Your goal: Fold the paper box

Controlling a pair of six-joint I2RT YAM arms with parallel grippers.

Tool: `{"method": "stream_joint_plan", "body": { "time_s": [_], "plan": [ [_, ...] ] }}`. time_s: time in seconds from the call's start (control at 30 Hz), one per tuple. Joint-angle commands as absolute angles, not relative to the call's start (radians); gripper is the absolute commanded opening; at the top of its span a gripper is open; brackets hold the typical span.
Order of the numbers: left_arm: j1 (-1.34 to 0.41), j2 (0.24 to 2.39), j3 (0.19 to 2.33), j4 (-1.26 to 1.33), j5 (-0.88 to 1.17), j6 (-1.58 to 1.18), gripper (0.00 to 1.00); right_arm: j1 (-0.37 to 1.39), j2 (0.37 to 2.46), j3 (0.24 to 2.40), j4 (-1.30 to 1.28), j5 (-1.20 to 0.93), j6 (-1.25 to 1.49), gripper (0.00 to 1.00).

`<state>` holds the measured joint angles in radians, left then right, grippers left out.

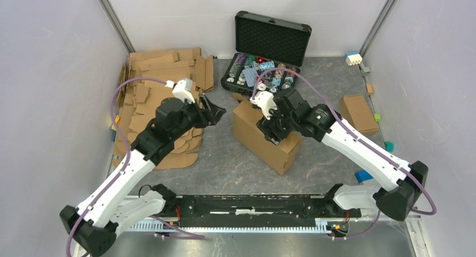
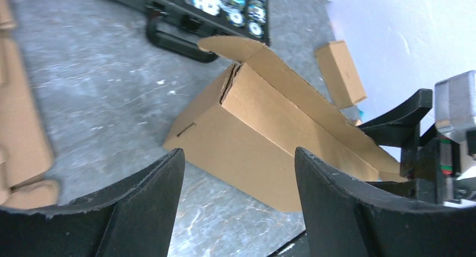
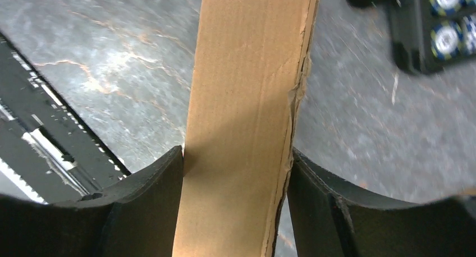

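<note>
The paper box [image 1: 264, 138], a half-folded brown cardboard shell, is held up above mid-table in front of the black case. In the left wrist view the paper box [image 2: 264, 128] shows a long side wall and a raised end flap [image 2: 230, 46]. My right gripper [image 1: 274, 131] is shut on the box from above. In the right wrist view its fingers [image 3: 236, 151] press two opposite sides of the box. My left gripper [image 1: 218, 110] is open and empty, just left of the box and not touching it. In its own view its jaws [image 2: 238, 153] stand wide apart above the table.
A pile of flat cardboard sheets [image 1: 163, 94] lies at the back left. An open black case [image 1: 264, 72] of chips stands behind the box. A smaller brown box [image 1: 358, 114] and coloured blocks [image 1: 353, 58] lie right. A black rail [image 1: 247, 206] runs along the near edge.
</note>
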<state>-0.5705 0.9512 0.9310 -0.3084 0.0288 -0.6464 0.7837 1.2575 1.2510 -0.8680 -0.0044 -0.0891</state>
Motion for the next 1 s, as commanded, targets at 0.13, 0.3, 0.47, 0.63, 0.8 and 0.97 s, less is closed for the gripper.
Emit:
{"method": "stream_joint_plan", "body": {
  "time_s": [0.13, 0.3, 0.47, 0.63, 0.8, 0.97],
  "plan": [
    [-0.558, 0.765, 0.785, -0.348, -0.167, -0.509, 0.82, 0.830, 1.487, 1.454, -0.900, -0.130, -0.336, 0.31],
    [-0.555, 0.762, 0.737, -0.214, -0.172, -0.455, 0.87, 0.836, 1.526, 1.471, -0.916, -0.064, -0.407, 0.38],
    [-0.533, 0.811, 0.670, -0.011, -0.236, -0.365, 0.90, 0.836, 1.496, 1.382, -0.863, -0.048, -0.542, 0.33],
    [-0.430, 0.869, 0.682, 0.065, -0.069, -0.321, 0.91, 0.835, 1.463, 1.331, -0.788, -0.159, -0.632, 0.37],
    [-0.396, 0.884, 0.693, 0.112, 0.099, -0.165, 0.93, 0.817, 1.422, 1.340, -0.832, -0.128, -0.758, 0.40],
    [-0.379, 0.979, 0.754, 0.080, 0.306, -0.083, 0.91, 0.770, 1.434, 1.397, -0.898, -0.197, -0.828, 0.43]
  ]
}}
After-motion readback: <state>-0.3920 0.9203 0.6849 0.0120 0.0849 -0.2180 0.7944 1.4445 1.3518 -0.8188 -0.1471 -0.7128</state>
